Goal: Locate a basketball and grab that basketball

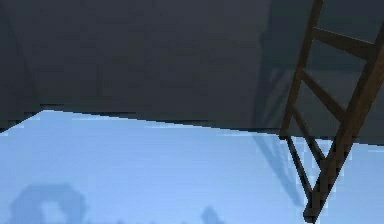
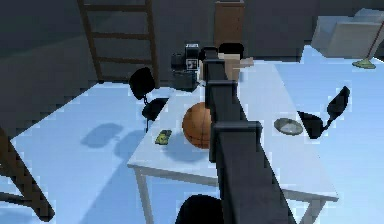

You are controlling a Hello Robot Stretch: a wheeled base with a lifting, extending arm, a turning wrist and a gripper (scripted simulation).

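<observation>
Basketball point(image 2: 198, 125), orange-brown, rests on a white table point(image 2: 300, 160), just left of my dark arm point(image 2: 235, 140) in the arm side view. My pincer point(image 2: 184, 74) shows farther out, at the table's far end near a tan box point(image 2: 236, 66). I cannot tell its state, nor whether it holds anything. A bowl point(image 2: 288, 126) lies right of the arm. Black chairs point(image 2: 146, 84) stand around the table. Ahead, a wooden ladder point(image 1: 335, 110) stands by a dark wall.
</observation>
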